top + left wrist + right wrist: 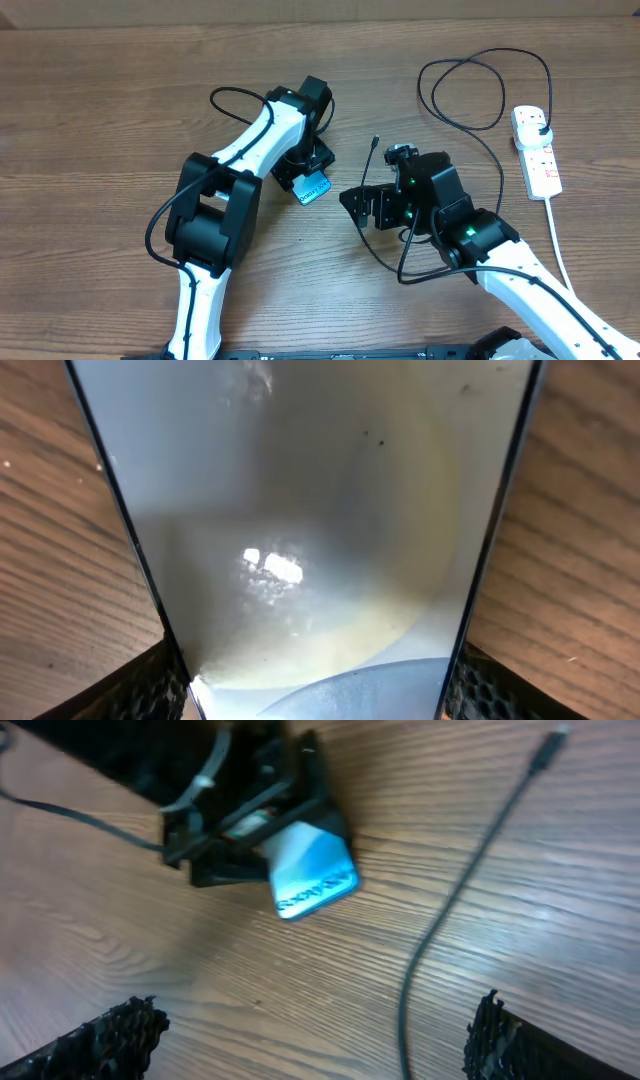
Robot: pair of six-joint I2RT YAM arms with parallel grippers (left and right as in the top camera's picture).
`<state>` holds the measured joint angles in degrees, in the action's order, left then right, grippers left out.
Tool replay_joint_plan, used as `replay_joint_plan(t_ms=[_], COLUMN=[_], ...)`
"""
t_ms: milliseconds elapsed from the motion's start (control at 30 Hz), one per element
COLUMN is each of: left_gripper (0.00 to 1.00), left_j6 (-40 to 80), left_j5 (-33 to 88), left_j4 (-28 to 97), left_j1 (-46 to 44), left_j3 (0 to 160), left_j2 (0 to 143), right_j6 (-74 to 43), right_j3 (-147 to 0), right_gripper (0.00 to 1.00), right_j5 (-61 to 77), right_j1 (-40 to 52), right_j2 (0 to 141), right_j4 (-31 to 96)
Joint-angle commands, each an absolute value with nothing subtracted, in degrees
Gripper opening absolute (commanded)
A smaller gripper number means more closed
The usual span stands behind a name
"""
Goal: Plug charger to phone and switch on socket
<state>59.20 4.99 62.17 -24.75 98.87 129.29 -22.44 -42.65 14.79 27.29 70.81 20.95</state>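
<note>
The phone point(314, 187) lies on the wooden table under my left gripper point(303, 170), which is shut on it; its pale screen point(300, 530) fills the left wrist view between the fingers. The right wrist view shows the phone's blue-white end point(312, 875) sticking out of the left gripper. The charger cable point(366, 170) is thin and black, its connector tip point(375, 142) lying free on the table, also in the right wrist view point(548, 748). My right gripper point(362, 208) is open and empty, with the cable point(420, 970) running between its fingers point(315, 1040). The charger's plug point(538, 126) sits in the white socket point(537, 152).
The cable makes a loop point(470, 90) at the back right. The socket's thick white cord point(558, 245) runs toward the front right edge. The left arm's black link point(212, 220) stands at the front left.
</note>
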Motion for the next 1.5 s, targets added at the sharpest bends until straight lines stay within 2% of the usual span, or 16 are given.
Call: replay_joint_plan(t_ms=[0,267,800,1267,1467], left_gripper=[0.04,0.04,0.04,0.04,0.04], left_j6=[56.6,55.6,55.8,55.9,56.6], left_j5=[8.6,11.6,22.3,28.5,30.1], left_j4=[64.8,68.9,68.4,68.8,68.8], left_j1=[-24.4,-24.3,-23.5,-23.2,-23.2], left_j3=[101.0,107.9,113.3,115.0,115.0], left_j2=[132.9,132.9,132.9,132.9,132.9], right_j6=[-22.0,-22.0,-25.8,-35.9,-39.3], right_j3=[-42.8,-42.8,-42.8,-42.8,-42.8], right_gripper=[1.0,1.0,0.97,0.89,0.83], right_j5=[15.3,16.3,19.6,15.4,14.9], right_j1=[25.4,25.3,25.3,25.4,25.4], right_j2=[71.6,76.7,88.2,96.1,98.9], right_j4=[21.3,18.4,1.5,-8.5,-12.9])
